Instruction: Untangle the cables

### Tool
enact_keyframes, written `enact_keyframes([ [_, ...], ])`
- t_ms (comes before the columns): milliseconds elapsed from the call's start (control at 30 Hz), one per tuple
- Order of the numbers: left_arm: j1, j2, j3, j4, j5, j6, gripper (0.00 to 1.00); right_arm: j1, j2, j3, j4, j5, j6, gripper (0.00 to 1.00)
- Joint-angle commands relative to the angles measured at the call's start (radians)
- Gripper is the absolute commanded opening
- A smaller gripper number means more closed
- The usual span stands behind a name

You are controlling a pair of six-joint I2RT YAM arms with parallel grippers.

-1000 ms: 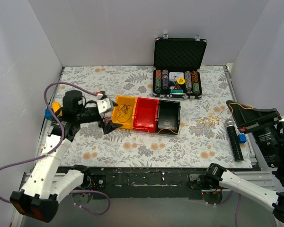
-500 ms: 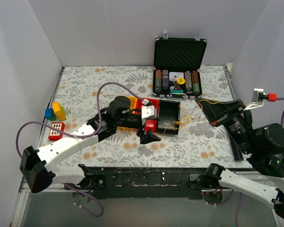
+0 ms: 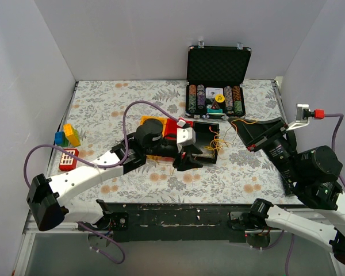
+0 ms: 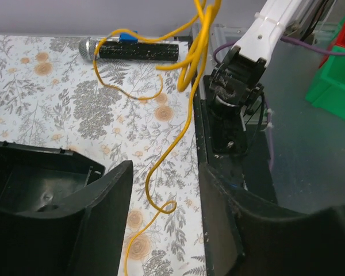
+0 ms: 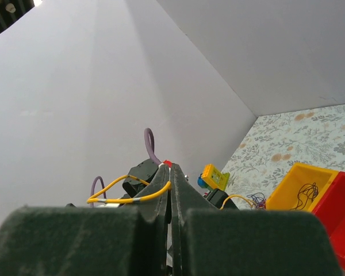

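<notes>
My right gripper (image 3: 241, 122) is raised over the table's right side, shut on a thin yellow cable (image 3: 221, 141) that hangs from it toward the black bin (image 3: 207, 135). In the right wrist view the yellow cable (image 5: 126, 195) is pinched at the tip of my right gripper (image 5: 170, 178). My left gripper (image 3: 190, 158) is raised beside the black bin, open. In its wrist view the yellow cable (image 4: 187, 123) hangs down and curls in the air between the jaws of my left gripper (image 4: 164, 224), touching neither. Dark wires (image 5: 305, 195) lie in the yellow bin (image 5: 302, 184), and purple wires (image 5: 257, 199) lie beside it.
A yellow bin (image 3: 151, 122), red bin (image 3: 171, 127) and the black bin stand in a row mid-table. An open poker-chip case (image 3: 217, 86) stands at the back. Toy bricks (image 3: 69, 135) sit at the left edge. A microphone (image 4: 132, 50) lies at the right.
My left arm swung across to the front of the black bin, and its jaws narrowed. My right arm moved the yellow cable toward the bins.
</notes>
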Motion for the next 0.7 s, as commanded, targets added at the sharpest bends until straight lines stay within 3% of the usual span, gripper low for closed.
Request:
enact_keyframes([
  [0,-0.008,-0.029,-0.036,0.046,-0.086,0.018,0.32,-0.003,0.0,0.007,0.074,-0.012,0.005,0.01],
  [133,-0.008,-0.064,-0.075,0.015,-0.167,0.085,0.01,-0.003,-0.025,0.03,0.036,0.02,-0.015,0.01],
  [333,-0.007,-0.187,-0.22,-0.071,-0.305,0.231,0.0,-0.003,-0.086,0.099,-0.111,0.144,-0.102,0.01],
  [667,-0.007,-0.412,-0.497,-0.276,-0.402,0.418,0.0,-0.003,-0.183,0.159,-0.294,0.327,-0.176,0.01],
])
